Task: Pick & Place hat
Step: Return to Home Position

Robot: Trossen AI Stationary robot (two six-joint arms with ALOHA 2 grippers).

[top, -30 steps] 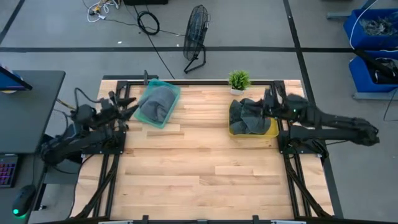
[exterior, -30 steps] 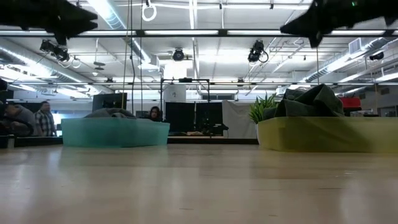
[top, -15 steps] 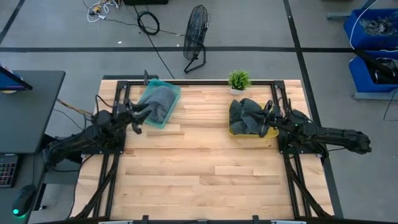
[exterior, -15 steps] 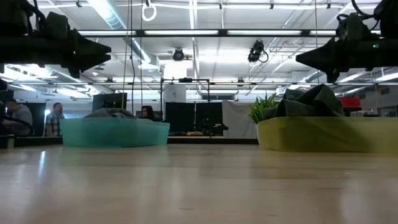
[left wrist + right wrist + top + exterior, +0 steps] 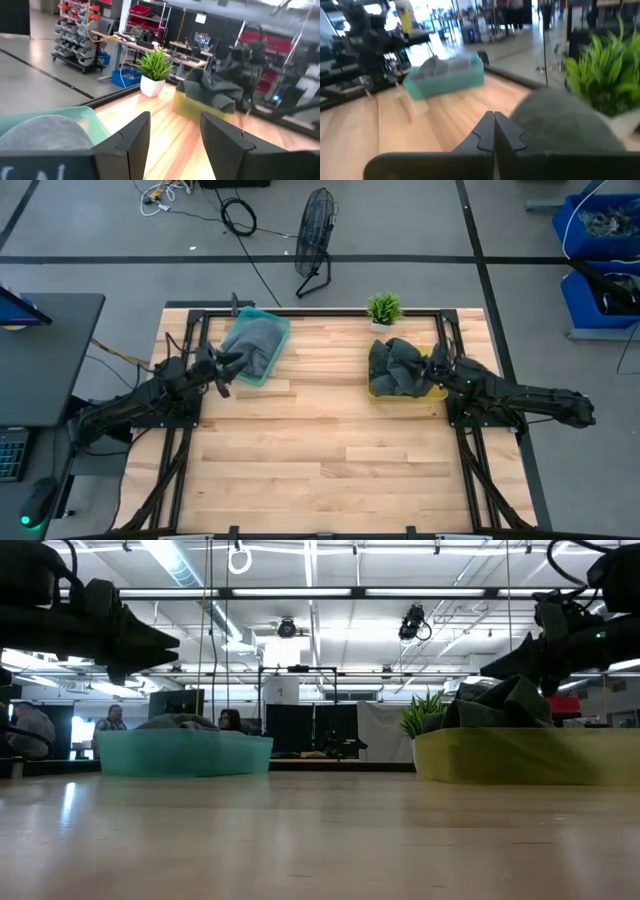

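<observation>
A light grey hat (image 5: 253, 344) lies in the teal bin (image 5: 236, 371) at the table's far left, also seen in the left wrist view as the hat (image 5: 42, 132). Dark grey hats (image 5: 396, 364) are piled in the yellow bin (image 5: 436, 392) at the far right and bulge above its rim (image 5: 520, 745). My left gripper (image 5: 227, 365) stands open and level just beside the teal bin's near-left corner, nothing between its fingers (image 5: 132, 140). My right gripper (image 5: 433, 367) is shut, level, at the yellow bin's right side, above the dark pile (image 5: 560, 125).
A small potted plant (image 5: 384, 310) stands at the far edge between the bins. The bare wooden tabletop (image 5: 320, 440) stretches from the bins to the near edge. Off the table, a floor fan (image 5: 316, 240) stands behind; people sit in the room beyond (image 5: 112, 720).
Both arms have come down from high above the table and folded back a little toward the near edge, each rolling somewhat at the wrist. The left gripper has stayed open and the right one shut. The hats and bins have not moved.
</observation>
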